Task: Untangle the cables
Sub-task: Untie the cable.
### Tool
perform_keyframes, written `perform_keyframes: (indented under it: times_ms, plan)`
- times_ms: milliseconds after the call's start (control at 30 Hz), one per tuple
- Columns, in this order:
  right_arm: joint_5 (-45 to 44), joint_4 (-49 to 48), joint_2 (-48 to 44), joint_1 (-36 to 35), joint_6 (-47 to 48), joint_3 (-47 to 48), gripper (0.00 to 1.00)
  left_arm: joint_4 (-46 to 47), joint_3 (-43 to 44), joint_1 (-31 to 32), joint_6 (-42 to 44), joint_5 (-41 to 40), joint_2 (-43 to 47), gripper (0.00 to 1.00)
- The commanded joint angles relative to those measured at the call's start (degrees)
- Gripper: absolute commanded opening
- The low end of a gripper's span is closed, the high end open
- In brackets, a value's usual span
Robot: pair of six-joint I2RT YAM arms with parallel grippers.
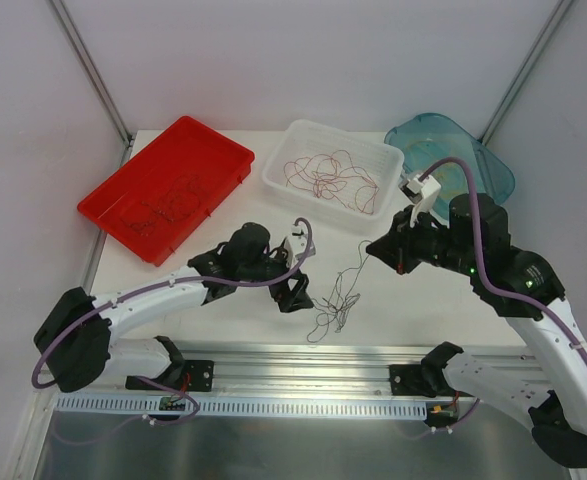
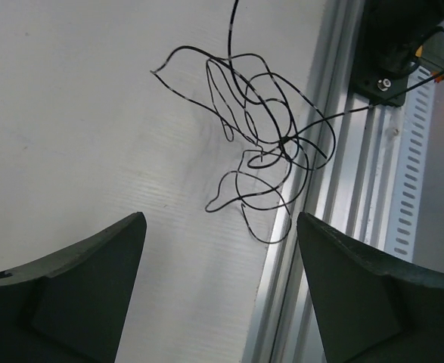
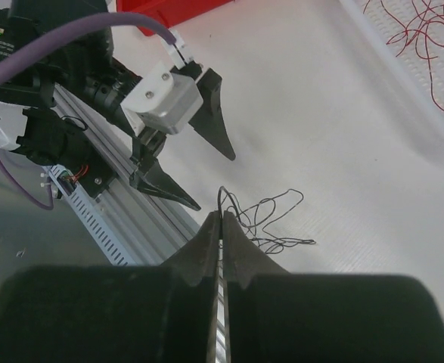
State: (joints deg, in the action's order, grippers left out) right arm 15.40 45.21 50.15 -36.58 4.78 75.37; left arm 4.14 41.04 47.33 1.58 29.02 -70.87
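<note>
**Dark cable bunched up near the front rail, right gripper pinching one strand**

So the dark cable [image 1: 335,300] is hanging in a loose knot of loops above the white table [image 1: 413,310], near the front edge and roughly between the two arms. From the left wrist view, the cable [image 2: 267,151] is curling over itself a bunch of times, with a tight crossing in the middle. Its nearest loops are reaching the edge of the aluminium rail [image 1: 303,365] that's running along the near side.

The right gripper [image 1: 378,250] is hovering just right of and above the bundle with its fingers squeezed together on one strand. In its own camera the gripper [image 3: 222,215] is clamping a thin dark line that's running up from the bundle [image 3: 271,219]. So one end is getting held off the table while the rest is hanging in the air below the gripper.

The left gripper [image 1: 295,285] is hanging just left of the bundle with its jaws spread wide, holding nothing. Its wrist view is showing the gripper [image 2: 222,219] with bare table between the fingers and the tangle hanging out in front, not touching them. It's also showing up in the right wrist view [image 3: 215,181], wide open.

Further back, the red cables [image 1: 328,175] are lying in a squiggly heap inside the white basket [image 1: 276,155], well apart from the dark one. A red tray [image 1: 163,185] is sitting at the far left with some thin stuff in it that I can't make out. A teal basket [image 1: 483,160] is sitting at the far right, behind the right arm.
</note>
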Motion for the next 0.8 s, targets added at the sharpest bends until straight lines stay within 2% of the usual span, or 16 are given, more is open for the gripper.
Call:
perform_keyframes:
  times_ms: [0, 67, 333, 433, 467, 500, 633, 767]
  plan:
    - [2.0, -2.7, -0.5, 0.0, 0.5, 2.9, 0.01, 2.0, 3.2, 1.5, 3.5, 9.6, -3.1, 0.80]
    - [1.2, -2.4, -0.7, 0.1, 0.5, 2.9, 0.01, 2.1, 3.2, 3.1, 3.6, 10.8, -4.5, 0.80]
    - [3.1, -3.2, -0.8, 0.1, -0.2, 2.9, 0.01, 2.4, 4.5, 6.6, 5.4, 7.3, -8.6, 0.82]
    - [3.1, -3.1, -1.1, 0.1, -0.3, 2.8, 0.01, 2.4, 6.1, 7.1, 5.3, 8.1, -11.2, 0.76]
    - [2.9, -3.1, -1.2, 0.1, -0.4, 2.7, 0.01, 2.4, 6.5, 7.2, 5.2, 8.3, -11.6, 0.70]
    - [2.4, -3.0, -1.4, 0.1, -0.2, 2.5, 0.01, 2.4, 6.4, 7.2, 5.0, 8.9, -11.8, 0.49]
    - [-0.2, -1.6, -2.6, 0.1, 0.8, 2.1, 0.01, 2.3, 4.9, 7.2, 4.0, 7.1, -10.9, 0.00]
    - [-6.2, 0.8, -4.1, 0.2, 2.9, 0.9, 0.01, 1.2, 1.2, 7.1, 2.9, 2.2, -6.7, 0.00]
